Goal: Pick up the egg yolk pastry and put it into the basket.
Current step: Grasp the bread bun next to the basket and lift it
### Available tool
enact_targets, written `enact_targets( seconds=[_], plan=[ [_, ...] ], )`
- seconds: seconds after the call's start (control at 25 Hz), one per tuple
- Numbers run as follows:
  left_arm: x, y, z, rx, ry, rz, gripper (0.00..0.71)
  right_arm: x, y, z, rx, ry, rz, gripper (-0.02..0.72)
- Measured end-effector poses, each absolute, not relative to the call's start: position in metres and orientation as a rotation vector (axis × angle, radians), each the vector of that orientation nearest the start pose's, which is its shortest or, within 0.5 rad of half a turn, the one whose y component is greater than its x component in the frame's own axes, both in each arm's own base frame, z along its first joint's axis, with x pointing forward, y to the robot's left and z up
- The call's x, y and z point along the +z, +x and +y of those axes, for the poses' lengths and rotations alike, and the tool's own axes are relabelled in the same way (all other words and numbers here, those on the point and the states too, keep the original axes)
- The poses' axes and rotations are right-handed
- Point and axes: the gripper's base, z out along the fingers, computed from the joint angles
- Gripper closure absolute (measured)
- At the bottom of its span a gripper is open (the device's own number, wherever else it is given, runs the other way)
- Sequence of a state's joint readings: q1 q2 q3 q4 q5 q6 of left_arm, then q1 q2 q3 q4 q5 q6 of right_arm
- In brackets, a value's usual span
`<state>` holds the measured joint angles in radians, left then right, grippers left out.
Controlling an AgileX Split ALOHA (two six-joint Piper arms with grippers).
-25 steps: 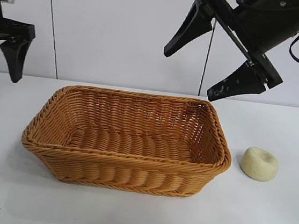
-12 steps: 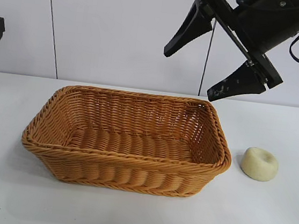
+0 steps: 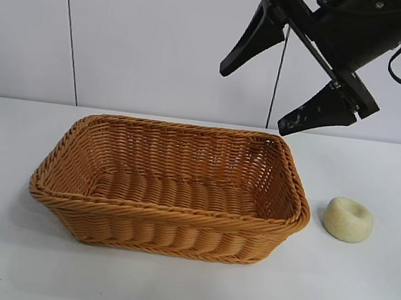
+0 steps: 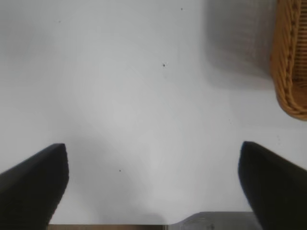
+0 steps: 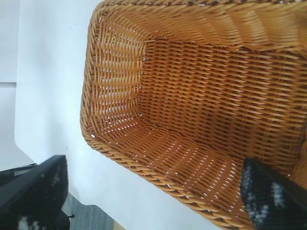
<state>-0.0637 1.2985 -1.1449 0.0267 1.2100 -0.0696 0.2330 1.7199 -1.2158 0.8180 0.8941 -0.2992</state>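
A white table [image 3: 170, 291] stood before a pale panelled wall [image 3: 147, 42] split by dark vertical seams.

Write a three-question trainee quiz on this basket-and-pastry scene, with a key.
1. True or false: the egg yolk pastry lies inside the basket.
2. Which describes the right gripper? A: shut on the pastry. B: open, high above the basket's right end. C: resting on the table.
3. Fill in: in the left wrist view, the left gripper is open over the bare white ____.

Key
1. False: it sits on the table, apart from the basket's right end.
2. B.
3. Table; only a corner of the basket shows there.
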Motion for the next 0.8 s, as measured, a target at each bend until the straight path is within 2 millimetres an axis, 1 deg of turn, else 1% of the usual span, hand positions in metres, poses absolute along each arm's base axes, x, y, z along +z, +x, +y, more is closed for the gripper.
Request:
enact_targets(
  seconds=[0.08, 0.2, 0.36, 0.48, 0.64, 0.68, 0.8],
  plan=[
    [0.329, 0.213, -0.011, 0.006, -0.001, 2.808, 0.021, 0.248, 0.329, 0.131, 0.975, -0.115, 2.708, 0.008],
    [0.326, 0.176, -0.009, 0.003, -0.001, 2.774, 0.021, 0.248, 0.329, 0.131, 0.975, -0.115, 2.708, 0.008],
    [0.311, 0.131, -0.006, -0.002, 0.000, 2.721, 0.021, 0.248, 0.329, 0.131, 0.976, -0.116, 2.709, 0.008],
    [0.292, 0.104, -0.004, -0.007, 0.000, 2.664, 0.021, 0.248, 0.329, 0.131, 0.976, -0.116, 2.709, 0.008],
    [0.267, 0.074, -0.003, -0.013, 0.001, 2.589, 0.021, 0.248, 0.329, 0.131, 0.976, -0.116, 2.709, 0.008],
    [0.263, 0.069, -0.002, -0.014, 0.003, 2.572, 0.021, 0.248, 0.329, 0.131, 0.976, -0.116, 2.709, 0.008],
    [0.268, 0.056, -0.001, -0.020, 0.008, 2.457, 0.021, 0.248, 0.329, 0.131, 0.976, -0.116, 2.709, 0.008]
  ],
)
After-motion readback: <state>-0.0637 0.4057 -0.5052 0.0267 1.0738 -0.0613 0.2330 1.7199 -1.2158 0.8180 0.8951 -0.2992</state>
